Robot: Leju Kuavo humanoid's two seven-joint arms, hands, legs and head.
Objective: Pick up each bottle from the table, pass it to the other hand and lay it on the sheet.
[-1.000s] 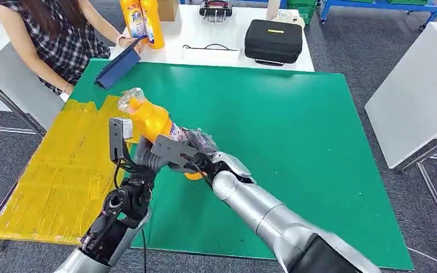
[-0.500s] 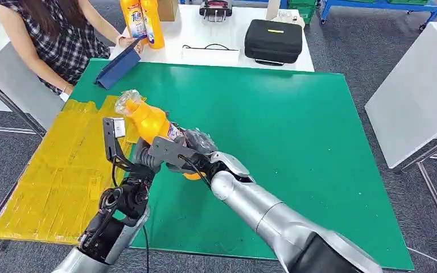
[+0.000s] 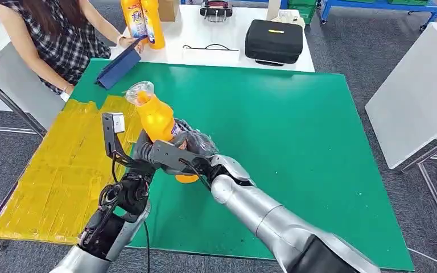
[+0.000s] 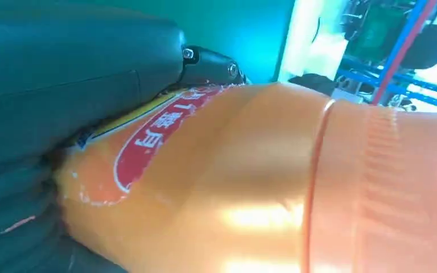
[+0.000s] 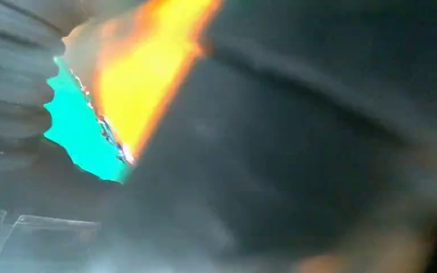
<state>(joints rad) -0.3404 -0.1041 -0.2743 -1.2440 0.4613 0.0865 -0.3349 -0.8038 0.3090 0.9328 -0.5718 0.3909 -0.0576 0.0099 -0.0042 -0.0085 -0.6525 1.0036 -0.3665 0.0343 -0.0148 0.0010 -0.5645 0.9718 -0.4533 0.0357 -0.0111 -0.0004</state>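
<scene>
An orange bottle (image 3: 156, 118) with a clear cap is held tilted in the air over the green mat (image 3: 296, 131), close to the yellow sheet (image 3: 62, 165). My right hand (image 3: 196, 145) wraps around its lower body. My left hand (image 3: 141, 154) grips the same bottle from the sheet side. In the left wrist view the bottle (image 4: 273, 182) with its red label lies against my palm, with dark fingers (image 4: 210, 60) curled round it. The right wrist view is blurred, with a strip of the orange bottle (image 5: 142, 62) beside my dark fingers.
A person sits at the far left holding a blue folder (image 3: 119, 65) at the mat's corner. On the white table behind stand two more orange bottles (image 3: 142, 23) and a black case (image 3: 273, 40). A white table (image 3: 421, 85) stands to the right.
The bottle has swung more upright, its cap rising and moving right. Both hands have stayed on it, and the left forearm has shifted slightly.
</scene>
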